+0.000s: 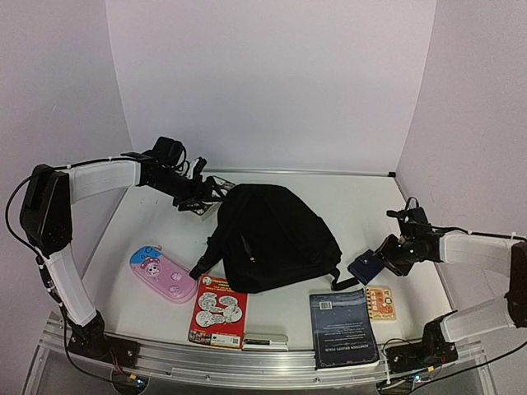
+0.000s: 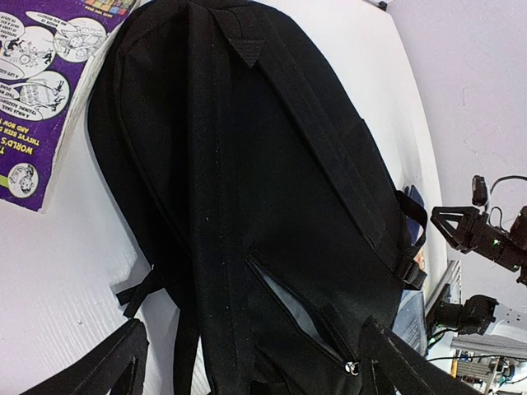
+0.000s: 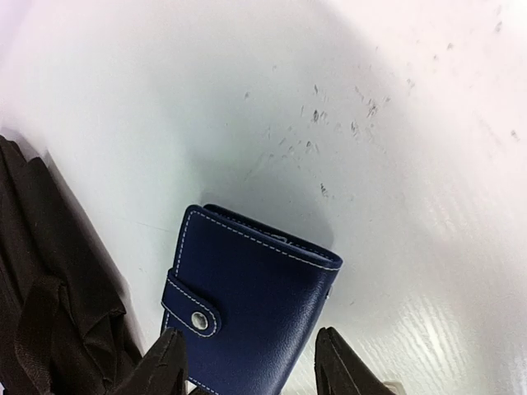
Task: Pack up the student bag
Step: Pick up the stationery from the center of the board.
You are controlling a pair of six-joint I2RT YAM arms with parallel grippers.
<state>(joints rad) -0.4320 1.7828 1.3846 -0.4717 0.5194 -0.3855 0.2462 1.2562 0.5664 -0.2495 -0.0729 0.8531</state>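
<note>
The student bag [image 1: 272, 234], a big black backpack, lies in the middle of the table. In the left wrist view its zip pocket [image 2: 305, 309] gapes a little and shows grey lining. My left gripper [image 1: 204, 197] [image 2: 251, 325] hovers open at the bag's far left end, one finger on each side of that zip slit, holding nothing. A small dark-blue snap wallet [image 1: 363, 266] [image 3: 247, 296] lies just right of the bag. My right gripper [image 1: 381, 258] [image 3: 249, 333] straddles it, open, with a thin gap showing beside the right finger [image 3: 342, 366].
Along the front of the table lie a pink case [image 1: 162, 274], a red puzzle book [image 1: 218, 311], a white marker [image 1: 265, 340], a dark-blue book [image 1: 342, 327] and a small orange booklet [image 1: 380, 303]. The bag's straps [image 1: 206, 259] trail toward the pink case.
</note>
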